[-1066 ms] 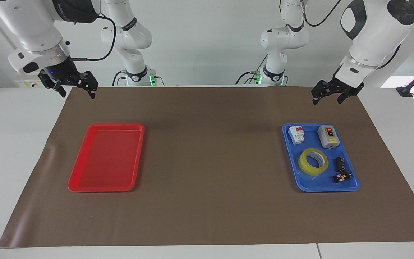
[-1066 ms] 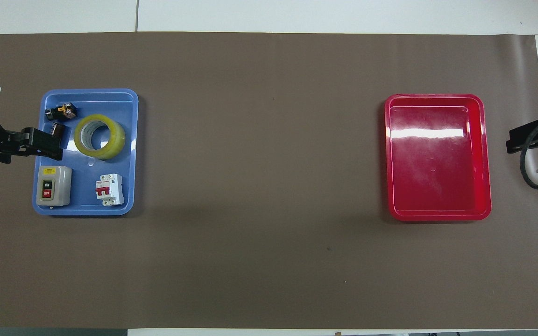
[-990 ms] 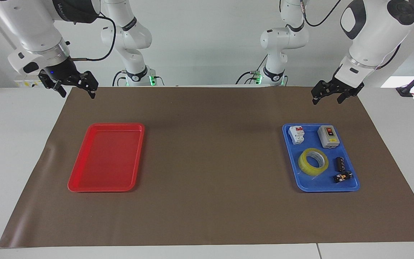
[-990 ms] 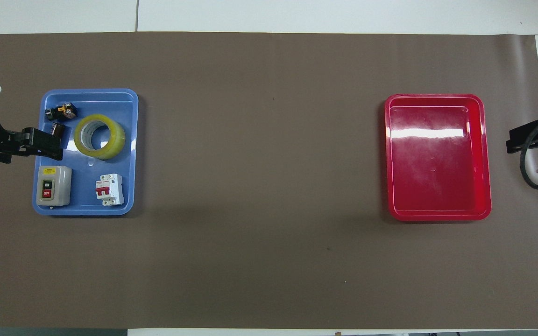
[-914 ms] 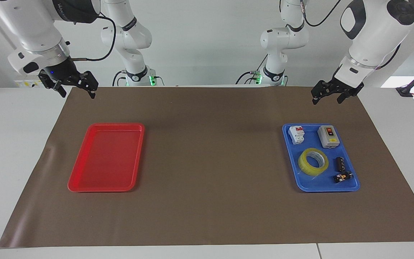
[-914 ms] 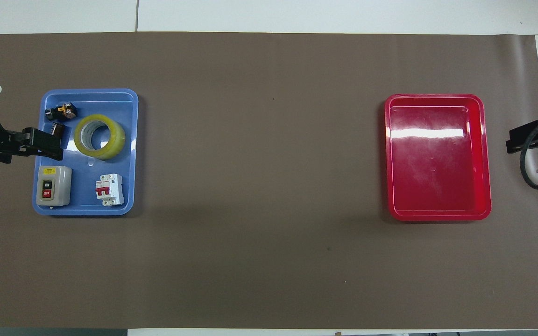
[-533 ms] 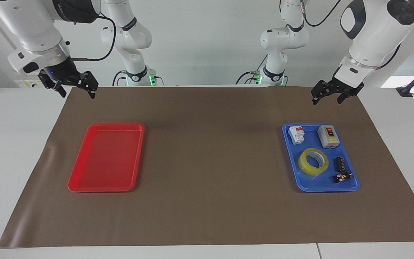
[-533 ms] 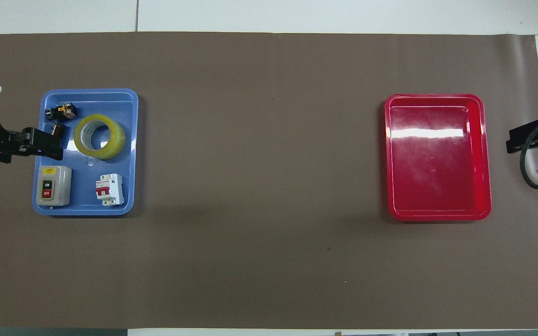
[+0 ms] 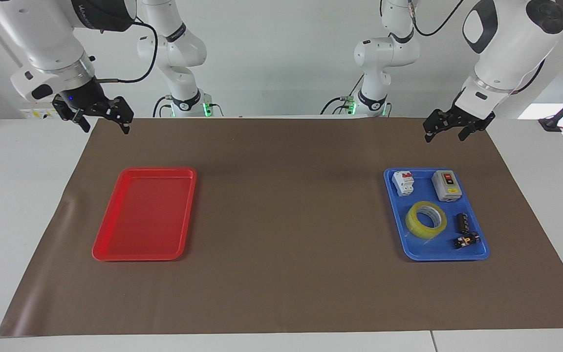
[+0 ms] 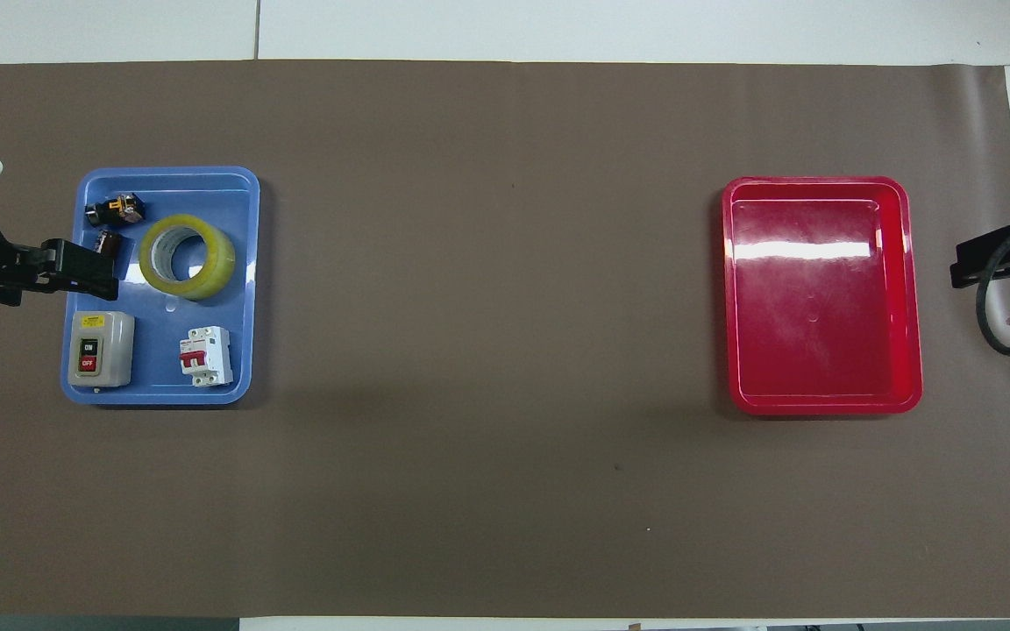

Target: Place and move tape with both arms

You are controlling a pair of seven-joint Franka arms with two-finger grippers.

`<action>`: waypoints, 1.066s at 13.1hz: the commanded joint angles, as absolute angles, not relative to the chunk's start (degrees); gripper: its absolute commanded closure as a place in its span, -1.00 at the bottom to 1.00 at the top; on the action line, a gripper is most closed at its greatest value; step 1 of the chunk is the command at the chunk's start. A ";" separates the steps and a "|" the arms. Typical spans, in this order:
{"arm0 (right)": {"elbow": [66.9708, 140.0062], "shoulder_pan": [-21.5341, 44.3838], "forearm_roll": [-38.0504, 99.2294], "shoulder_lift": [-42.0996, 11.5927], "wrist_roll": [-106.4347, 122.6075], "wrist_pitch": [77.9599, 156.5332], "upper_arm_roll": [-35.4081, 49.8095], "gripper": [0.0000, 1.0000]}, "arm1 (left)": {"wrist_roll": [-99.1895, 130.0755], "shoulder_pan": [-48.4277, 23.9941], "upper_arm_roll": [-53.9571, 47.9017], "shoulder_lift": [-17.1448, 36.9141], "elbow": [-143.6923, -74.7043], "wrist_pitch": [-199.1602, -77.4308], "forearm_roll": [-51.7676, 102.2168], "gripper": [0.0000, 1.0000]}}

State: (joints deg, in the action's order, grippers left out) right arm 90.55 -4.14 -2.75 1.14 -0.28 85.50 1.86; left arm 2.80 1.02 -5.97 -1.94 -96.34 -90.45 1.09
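"ON" and, seemingly, "OFF" on switch box (image 10: 98, 349)

Both big white arms hung raised above the table ends. The left gripper (image 9: 444, 129) pointed down with its fingers spread apart and held nothing. The right gripper (image 9: 104, 119) also stood with fingers apart, holding nothing.
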 commanded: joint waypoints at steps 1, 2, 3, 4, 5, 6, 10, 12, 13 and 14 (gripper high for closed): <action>90.00 -4.75 -1.67 0.97 0.79 84.90 1.93 -1.00 | 2.81 0.88 -5.80 -2.46 -97.12 -91.93 1.85 -1.00; 90.00 -4.75 -1.67 0.97 0.79 84.90 1.93 -1.00 | 2.81 0.88 -5.80 -2.46 -97.21 -92.19 1.85 -1.00; 90.00 -4.75 -1.67 0.97 0.88 84.90 1.93 -1.00 | 2.73 0.97 -5.80 -2.55 -97.47 -92.63 1.85 -1.00; 90.00 -4.75 -1.67 0.97 0.88 84.90 1.93 -1.00 | 2.64 0.97 -5.71 -2.72 -98.51 -93.42 1.85 -1.00; 90.00 -4.75 -1.67 0.97 0.88 84.90 1.93 -1.00 | 2.46 1.05 -5.71 -3.42 -99.92 -94.91 1.85 -1.00; 90.09 -4.75 -1.67 0.97 0.88 84.90 1.93 -1.00 | 2.46 1.40 -5.71 -3.86 -101.15 -96.31 1.76 -1.00; 90.09 -4.75 -1.67 0.97 0.88 84.90 1.93 -1.00 | 2.64 2.46 -5.36 -1.50 -103.88 -104.39 0.10 -1.00; 90.09 -4.75 -1.67 0.97 0.88 84.90 1.93 -1.00 | 2.64 4.30 -5.27 2.18 -104.15 -109.40 -1.31 -1.00; 90.09 -4.75 -1.67 0.97 0.88 84.90 1.93 -1.00 | 2.81 6.66 -5.36 4.46 -104.32 -112.29 -1.32 -1.00; 90.09 -4.75 -1.67 0.97 0.88 84.90 1.93 -1.00 | 2.73 7.29 -5.27 6.48 -105.02 -114.15 -1.41 -1.00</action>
State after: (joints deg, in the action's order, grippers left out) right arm 90.55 -4.14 -2.75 1.14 -0.28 85.50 1.86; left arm 2.83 5.24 -5.14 2.89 -104.34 -110.15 -0.10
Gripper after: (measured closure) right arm 0.000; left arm 0.000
